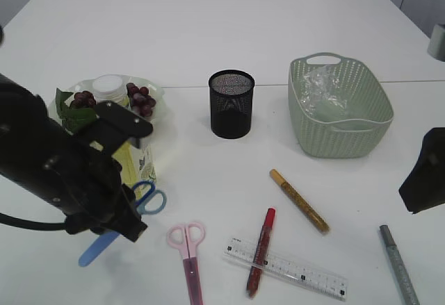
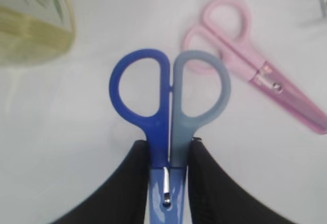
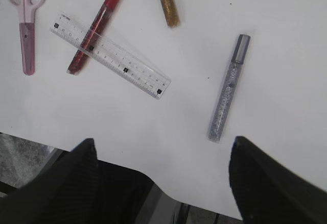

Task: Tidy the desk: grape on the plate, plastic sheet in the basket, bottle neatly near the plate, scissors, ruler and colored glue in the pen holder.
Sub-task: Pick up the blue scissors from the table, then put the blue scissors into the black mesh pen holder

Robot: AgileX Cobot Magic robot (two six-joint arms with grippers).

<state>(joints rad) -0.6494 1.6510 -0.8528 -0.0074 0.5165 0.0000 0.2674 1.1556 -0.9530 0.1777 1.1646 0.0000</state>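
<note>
My left gripper point(image 2: 170, 147) is shut on the blue scissors point(image 2: 168, 89), gripping them just below the handles. In the exterior view the blue scissors point(image 1: 148, 198) are low over the table, beside the bottle point(image 1: 132, 155). The pink scissors point(image 1: 188, 249), ruler point(image 1: 292, 269), red glue point(image 1: 260, 251), gold glue point(image 1: 300, 201) and silver glue point(image 1: 398, 263) lie on the table in front. The black mesh pen holder point(image 1: 231, 103) stands mid-table. Grapes point(image 1: 141, 97) lie on the plate point(image 1: 158, 91). The plastic sheet point(image 1: 321, 88) is in the green basket point(image 1: 348, 131). My right gripper point(image 3: 163, 145) is open and empty near the front edge.
The bottle point(image 2: 30, 25) has yellow liquid and a white cap point(image 1: 110, 86) and stands against the plate's front. The pink scissors point(image 2: 245, 55) lie just right of the blue ones. My right gripper is at the far right edge.
</note>
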